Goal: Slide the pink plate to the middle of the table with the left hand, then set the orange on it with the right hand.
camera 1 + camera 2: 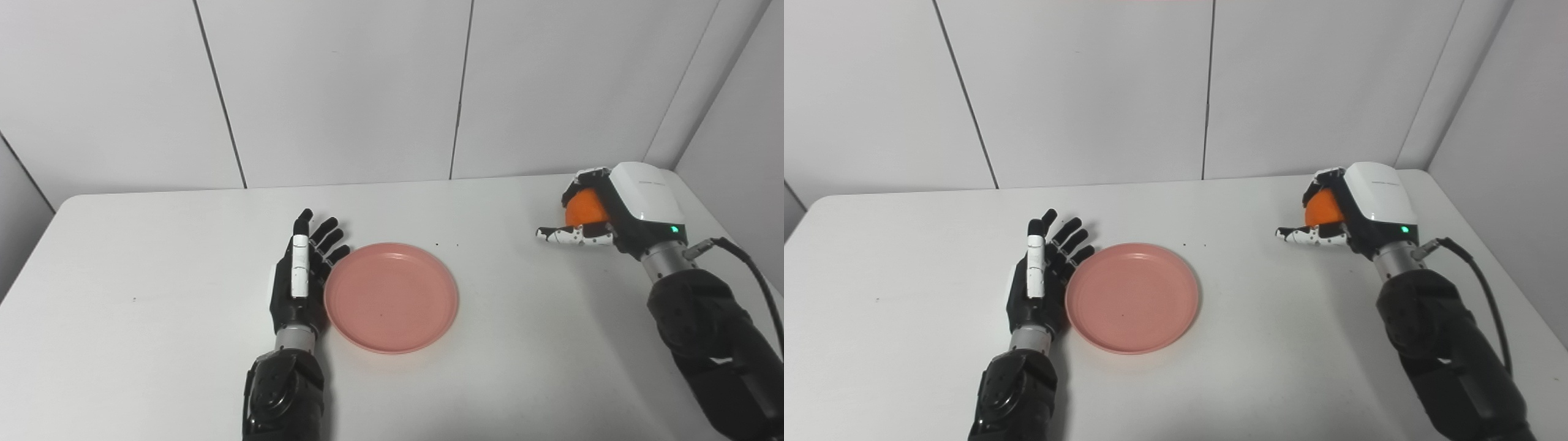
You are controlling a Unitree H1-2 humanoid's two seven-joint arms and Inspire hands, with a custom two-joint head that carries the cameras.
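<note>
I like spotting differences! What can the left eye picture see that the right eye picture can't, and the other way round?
The left eye view shows a wider strip of grey side wall beside the table's far left corner.

Only the right eye view shows a wider band of the side wall on the right, beyond the table's edge.

Both show the same things: the pink plate lying empty on the white table, the left hand open and flat against the plate's left rim, and the right hand closed around the orange near the far right corner.
</note>
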